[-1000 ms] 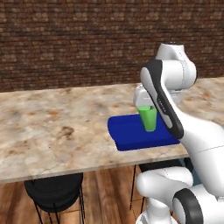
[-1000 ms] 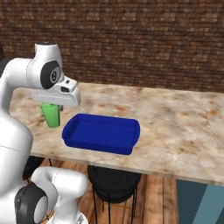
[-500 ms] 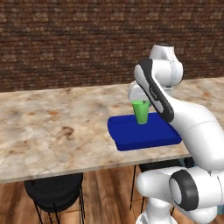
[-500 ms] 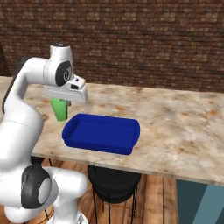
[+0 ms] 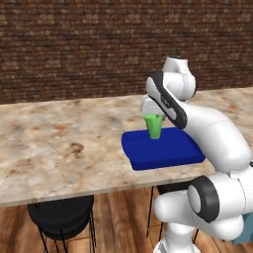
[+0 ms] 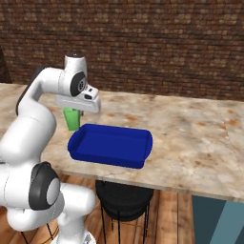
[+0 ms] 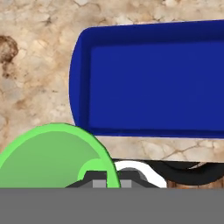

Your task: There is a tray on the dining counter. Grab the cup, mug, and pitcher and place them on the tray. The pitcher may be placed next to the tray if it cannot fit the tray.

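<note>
Fingers (image 7: pixel 113 180): clamped on the green cup's (image 5: pixel 153 126) rim — cup aloft
Blue tray (image 6: pixel 110 145): on marble tabletop (image 5: pixel 59 148)

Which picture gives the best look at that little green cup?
The left base view: the cup shows whole, upright under the end effector. The right base view shows nearly all of it; the hand view looks into its mouth, cut off.
</note>
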